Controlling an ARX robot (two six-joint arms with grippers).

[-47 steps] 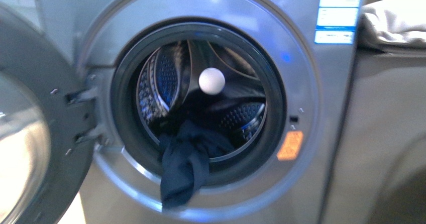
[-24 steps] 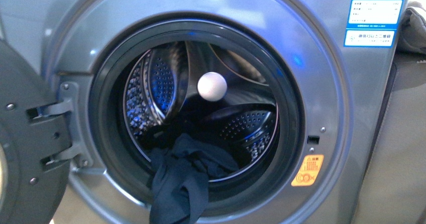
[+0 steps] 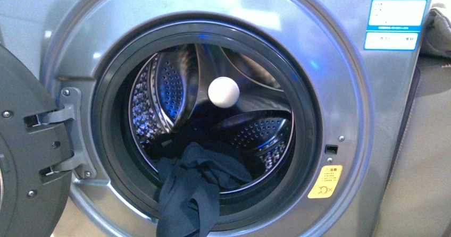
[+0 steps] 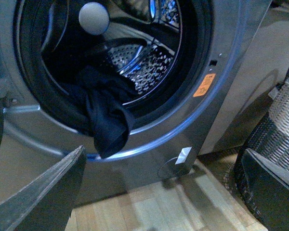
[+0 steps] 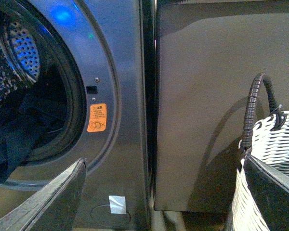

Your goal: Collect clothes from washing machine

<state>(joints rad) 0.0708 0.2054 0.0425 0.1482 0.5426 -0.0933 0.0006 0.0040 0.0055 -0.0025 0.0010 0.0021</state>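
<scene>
Front view: soft dark navy garment [image 3: 189, 194] spills over door rim of grey metallic washing machine [image 3: 340, 88], perforated steel drum [image 3: 170, 83] behind. Left gripper [image 4: 164, 159], right gripper [image 5: 164, 163]: jaws apart.

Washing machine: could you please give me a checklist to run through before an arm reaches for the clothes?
1. Door swung clear of the opening: ok.
2. Clothes within reach, draped over the lower door seal: ok.
3. Left gripper open and empty: ok.
4. Right gripper open and empty: ok.
5. Woven basket has room: cannot tell, its inside is hidden.
6. No other garment deeper in the drum: cannot tell, too dark.
</scene>
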